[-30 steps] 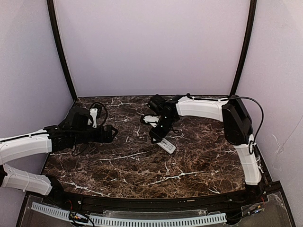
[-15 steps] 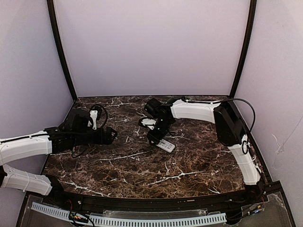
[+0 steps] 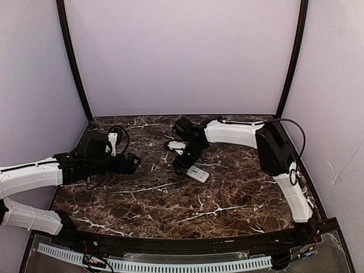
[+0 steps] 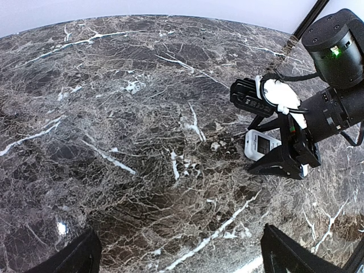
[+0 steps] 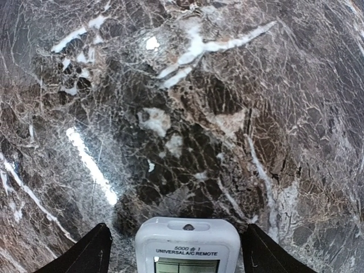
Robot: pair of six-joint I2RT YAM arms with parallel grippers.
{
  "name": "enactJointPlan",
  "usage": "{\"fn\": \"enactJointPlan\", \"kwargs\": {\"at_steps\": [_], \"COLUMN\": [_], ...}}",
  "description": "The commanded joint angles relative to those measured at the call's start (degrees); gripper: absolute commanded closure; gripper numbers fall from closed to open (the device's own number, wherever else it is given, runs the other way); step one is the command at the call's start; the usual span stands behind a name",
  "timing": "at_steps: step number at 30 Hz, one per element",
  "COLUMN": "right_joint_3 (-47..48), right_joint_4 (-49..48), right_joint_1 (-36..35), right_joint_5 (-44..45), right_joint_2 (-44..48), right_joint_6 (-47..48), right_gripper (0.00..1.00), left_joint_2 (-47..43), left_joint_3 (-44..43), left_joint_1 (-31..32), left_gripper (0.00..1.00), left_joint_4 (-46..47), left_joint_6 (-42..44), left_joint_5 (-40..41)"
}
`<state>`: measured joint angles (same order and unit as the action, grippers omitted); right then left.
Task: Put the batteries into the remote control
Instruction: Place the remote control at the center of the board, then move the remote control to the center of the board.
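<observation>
I see soft, even light; glare streaks the marble table (image 5: 85,165) in my right wrist view, and both wrist views bow at the edges.

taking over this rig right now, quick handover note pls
Left claw: open, empty, above the marble table, apart from the remote.
Right claw: open, low over the remote control, fingers either side of its top end, not gripping.
Remote control: lying face up, screen showing.
Done: nothing loaded.
Left: no batteries visible in any view; find them, probably flip the remote, load.
</observation>
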<state>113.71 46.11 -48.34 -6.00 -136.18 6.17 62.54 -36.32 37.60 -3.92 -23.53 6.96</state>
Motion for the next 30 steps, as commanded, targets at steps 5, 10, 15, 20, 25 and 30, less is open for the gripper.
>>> {"fn": "enactJointPlan", "kwargs": {"at_steps": [5, 10, 15, 20, 25, 30], "right_joint_3": [-7.11, -12.09, -17.65, -22.55, -26.00, -27.68], "right_joint_4": [-6.13, -8.73, -8.60, -8.31, -8.45, -8.77], "right_joint_1": [2.81, 6.49, 8.10, 9.13, 9.19, 9.14], "right_joint_5": [-6.61, -5.55, 2.57, 9.58, 11.68, 11.79], "right_joint_2": [11.44, 16.99, 19.15, 19.76, 19.30, 19.06], "right_joint_6": [-2.72, -3.31, -0.94, 0.18, 0.26, 0.31], "right_gripper": [0.20, 0.19, 0.20, 0.22, 0.25, 0.27], "left_joint_2": [-0.67, -0.46, -0.28, -0.58, -0.59, -0.49], "left_joint_3": [0.30, -0.24, -1.48, -1.63, -2.03, -1.94], "left_joint_1": [-0.38, -0.37, -0.38, -0.35, -0.34, -0.35], "left_gripper": [0.02, 0.01, 0.02, 0.02, 0.01, 0.01], "left_joint_4": [0.78, 0.45, -0.64, -1.00, -1.14, -1.07], "left_joint_6": [1.01, 1.28, 1.37, 1.39, 1.36, 1.38], "left_joint_5": [-1.12, -1.68, -1.83, -1.85, -2.05, -2.18]}}
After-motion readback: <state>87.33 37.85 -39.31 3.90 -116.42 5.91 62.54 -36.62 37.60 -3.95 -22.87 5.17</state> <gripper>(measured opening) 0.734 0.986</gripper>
